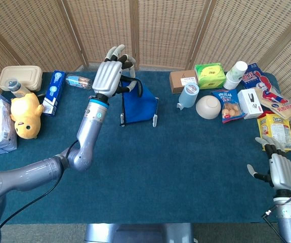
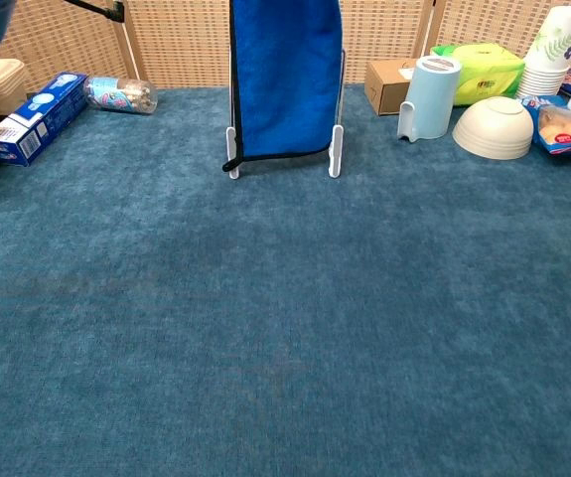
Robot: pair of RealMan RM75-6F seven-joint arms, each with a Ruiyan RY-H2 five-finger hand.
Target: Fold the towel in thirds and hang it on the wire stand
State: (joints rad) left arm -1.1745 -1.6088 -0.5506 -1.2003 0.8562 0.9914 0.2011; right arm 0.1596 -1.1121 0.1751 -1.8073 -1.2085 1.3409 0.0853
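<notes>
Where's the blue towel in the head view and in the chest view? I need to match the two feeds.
Head view: the blue towel hangs in front of the wire stand at upper centre, held by the left hand.
Chest view: the blue towel drapes down in front of the wire stand at top centre; no hand shows here.
Shared landmark: the cream bowl, right of the stand in both.

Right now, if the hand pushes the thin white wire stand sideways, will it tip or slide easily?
Probably yes. The thin white wire stand looks light, resting only on small feet on the blue carpeted table. The blue towel is held by the left hand, not hanging on it, so it might tip or slide.
</notes>
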